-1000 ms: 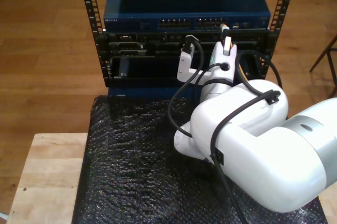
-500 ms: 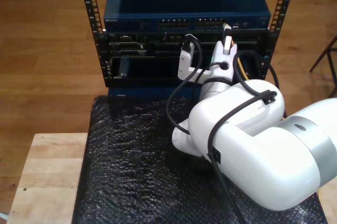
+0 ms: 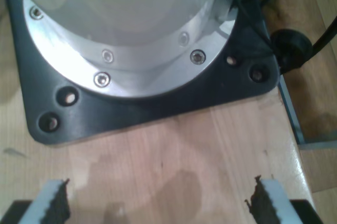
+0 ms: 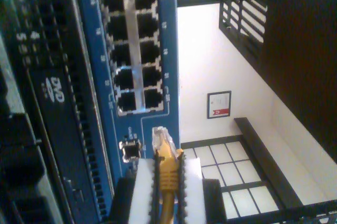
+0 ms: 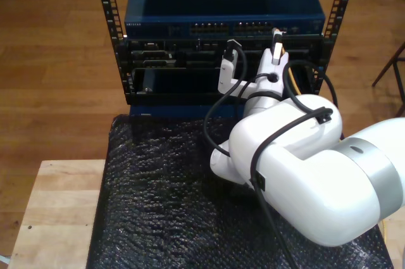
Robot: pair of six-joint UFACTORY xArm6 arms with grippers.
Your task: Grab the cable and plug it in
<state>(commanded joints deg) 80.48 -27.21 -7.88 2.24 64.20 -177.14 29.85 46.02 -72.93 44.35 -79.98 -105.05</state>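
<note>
Yellow-orange cable (image 4: 167, 174) is sitting pinched between the white pads (image 4: 141, 192) of my second gripper (image 4: 167, 190), its clear plug (image 4: 160, 139) sticking out past the fingertips and pointing at the blue switch (image 4: 92, 71). In the second wrist view the plug tip is hovering just short of the switch face, near the end of the double row of ports (image 4: 131, 50) and beside a small single port (image 4: 130, 150); I cannot tell whether it is touching the panel. In the exterior view the same white arm (image 5: 310, 174) is reaching up from the lower right toward the rack (image 5: 221, 69), with the gripper (image 5: 276, 44) at the switch's (image 5: 221, 28) front toward that view's right, and a stretch of the cable (image 5: 292, 82) is showing just below it. A black bubble-wrap mat (image 5: 158, 206) is covering the wooden table (image 5: 57, 212) under the arm. My first gripper (image 3: 160, 203) is holding its jaws wide apart over bare wood (image 3: 174, 155), empty, looking at a black base plate (image 3: 158, 103) with a round metal flange (image 3: 131, 60) bolted onto it.
</note>
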